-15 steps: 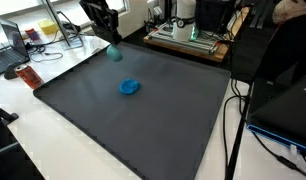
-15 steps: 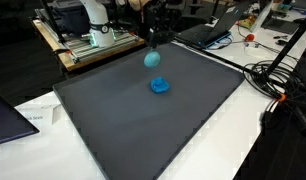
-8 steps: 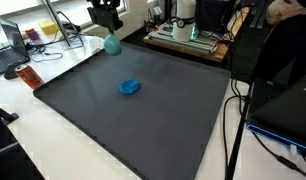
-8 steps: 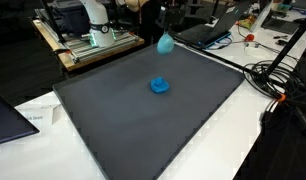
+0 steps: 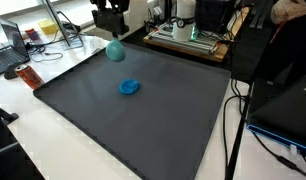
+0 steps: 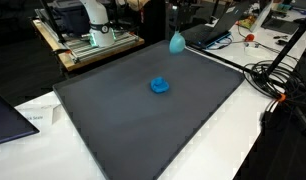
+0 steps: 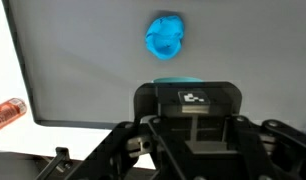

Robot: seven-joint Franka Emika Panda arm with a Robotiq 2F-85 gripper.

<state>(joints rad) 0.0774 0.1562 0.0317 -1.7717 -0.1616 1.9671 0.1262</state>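
Gripper (image 5: 111,32): black metal, clenching the teal object (image 5: 115,51).
Teal object: smooth, rounded, drop-shaped; hanging in the upper centre-left of an exterior view, over the mat's far edge.
Blue lump (image 5: 130,87): crumpled, soft-looking, lying mid-mat.
Mat (image 5: 143,130): dark grey, flat, covering a white table (image 5: 21,122).
Room: cluttered benches; cables (image 5: 233,120) trailing at the right.

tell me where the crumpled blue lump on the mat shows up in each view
In an exterior view: blue lump left of centre, on the dark mat.
In an exterior view: blue lump at the picture's middle.
Wrist view: blue lump top centre.
Shared landmark: the teal ball in the jaws, above the lump in both exterior views, below it in the wrist view.
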